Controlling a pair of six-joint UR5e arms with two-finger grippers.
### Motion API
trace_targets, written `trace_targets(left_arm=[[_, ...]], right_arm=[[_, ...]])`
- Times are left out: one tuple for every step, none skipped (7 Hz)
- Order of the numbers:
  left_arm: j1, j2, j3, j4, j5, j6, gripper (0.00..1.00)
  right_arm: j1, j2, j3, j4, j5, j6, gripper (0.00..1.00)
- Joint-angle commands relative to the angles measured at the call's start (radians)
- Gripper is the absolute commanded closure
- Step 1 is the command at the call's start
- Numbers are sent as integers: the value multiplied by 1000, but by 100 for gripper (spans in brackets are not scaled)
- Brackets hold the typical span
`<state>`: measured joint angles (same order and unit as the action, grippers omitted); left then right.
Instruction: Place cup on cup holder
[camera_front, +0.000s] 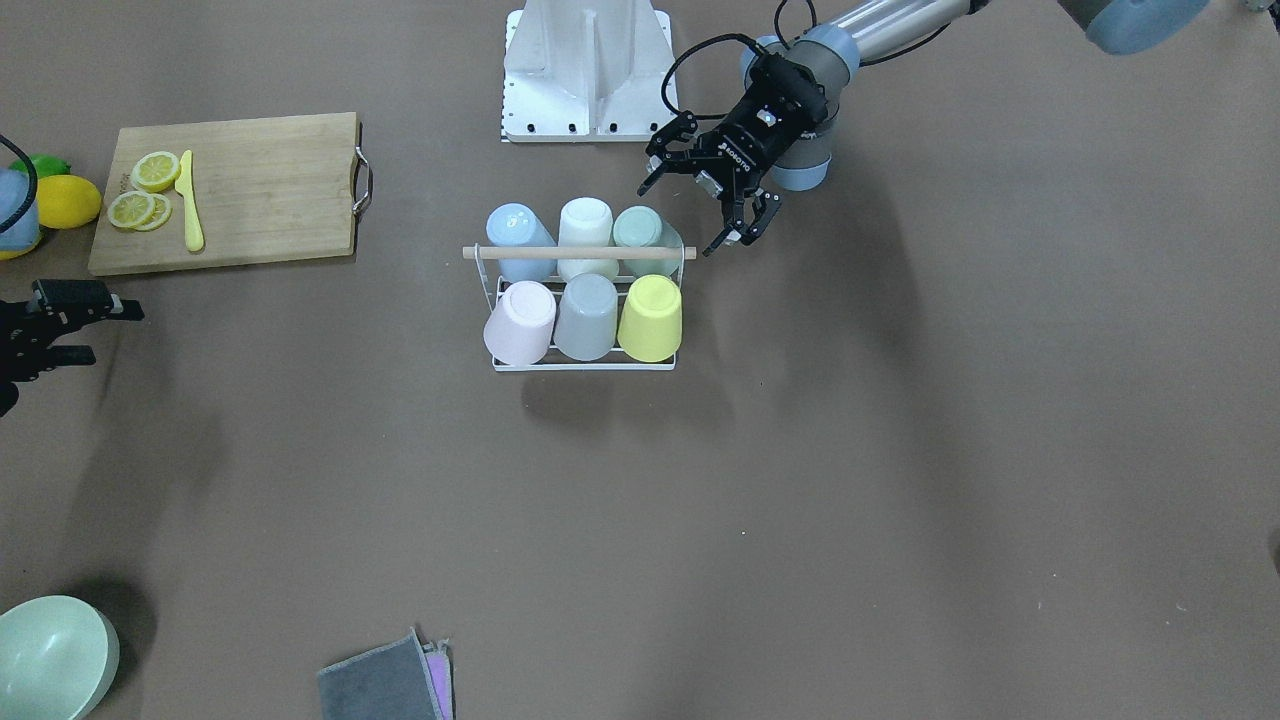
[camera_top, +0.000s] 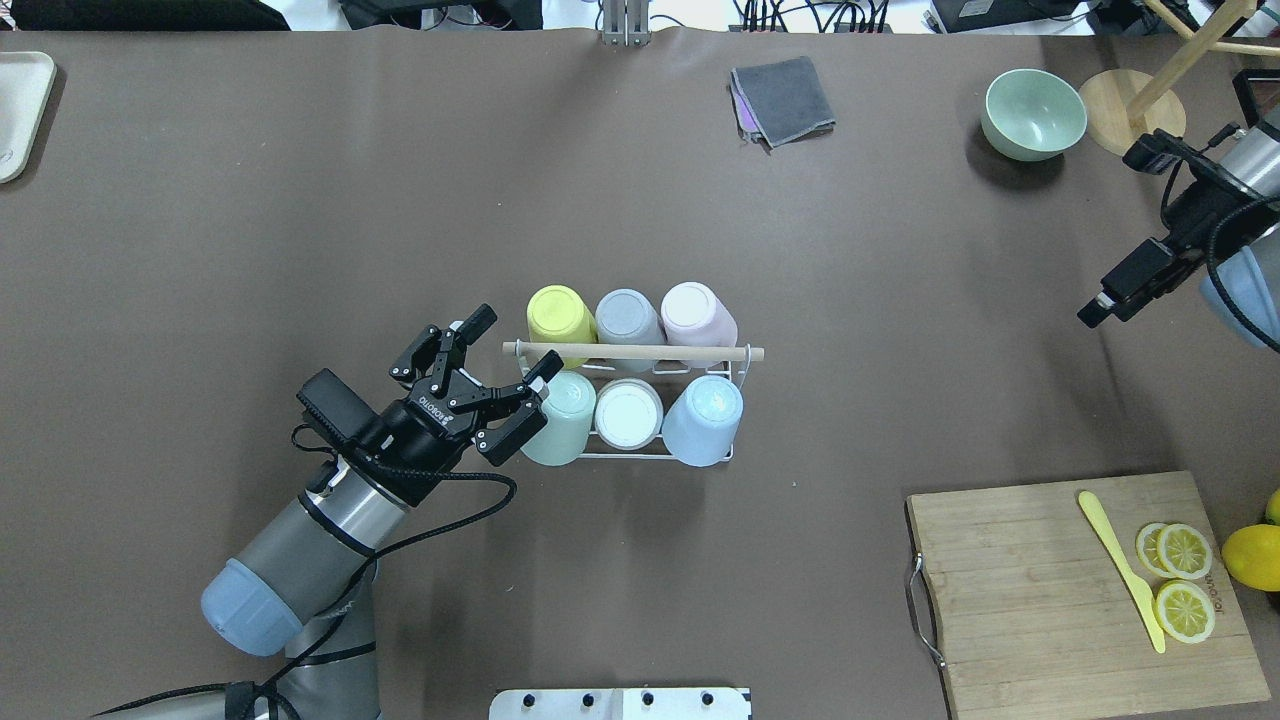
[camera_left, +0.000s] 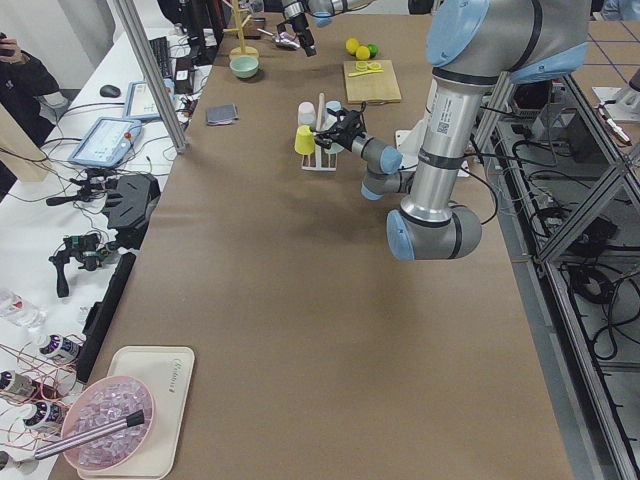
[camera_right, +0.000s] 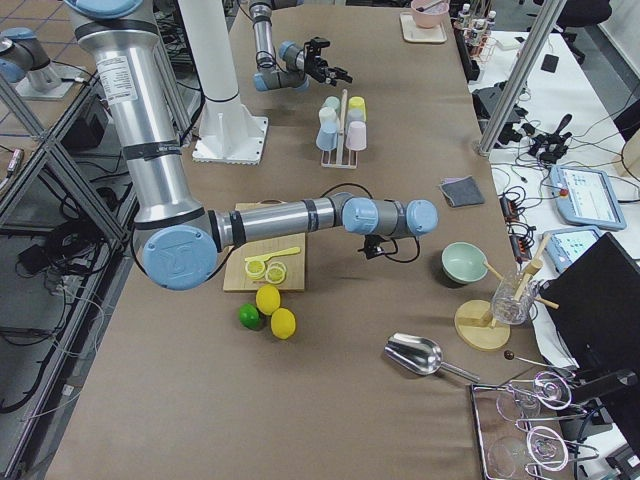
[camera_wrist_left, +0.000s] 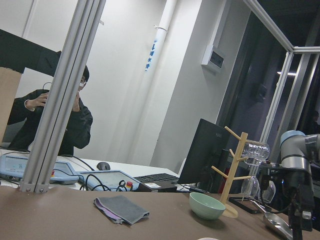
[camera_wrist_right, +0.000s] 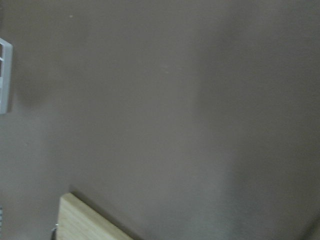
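The white wire cup holder (camera_top: 640, 351) with a wooden dowel handle stands mid-table and also shows in the front view (camera_front: 580, 253). Six cups sit upside down on it: yellow (camera_top: 558, 312), grey (camera_top: 628, 315) and pink (camera_top: 695, 312) in the far row, mint green (camera_top: 555, 432), white (camera_top: 628, 413) and blue (camera_top: 705, 415) in the near row. My left gripper (camera_top: 512, 343) is open and empty, just beside the mint cup (camera_front: 645, 228) at the rack's end; it also shows in the front view (camera_front: 682, 218). My right gripper (camera_front: 105, 328) is open and empty, far off over bare table.
A wooden cutting board (camera_top: 1030, 590) with lemon slices (camera_top: 1185, 580) and a yellow knife (camera_top: 1120, 560) lies at the near right, a whole lemon (camera_top: 1250, 555) beside it. A green bowl (camera_top: 1033, 112), a grey cloth (camera_top: 783, 98) and a wooden mug tree (camera_top: 1130, 120) stand at the far side.
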<state>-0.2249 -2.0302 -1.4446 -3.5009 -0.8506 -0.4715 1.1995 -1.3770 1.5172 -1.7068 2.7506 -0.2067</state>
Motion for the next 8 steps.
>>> trace_targets(left_arm=[[-81,22,-45,34,-7,2,2],[-147,37,-48,136,-34,-1,2],[-228,36,-45,242,-57,-9,2],[-320,41,-39,329,-59,-15,2],[-396,65,-33,400,-59,-18,2],[-453,99,-17,461,-68,-79,2],[-546,111,40,520,-169,-161,2],[-659,114,99,567,-312,-194,2]], right_arm=[[87,-97,54,194,-171,113,2],[148,-118,35,194,-195,113,2],[226,-119,-6,191,-219,127,2],[270,-113,-30,188,-223,141,3],[297,-117,-19,193,-273,283,6],[311,-114,-11,194,-316,400,5],[322,-114,-3,193,-365,427,3],[322,-120,36,182,-406,481,2]])
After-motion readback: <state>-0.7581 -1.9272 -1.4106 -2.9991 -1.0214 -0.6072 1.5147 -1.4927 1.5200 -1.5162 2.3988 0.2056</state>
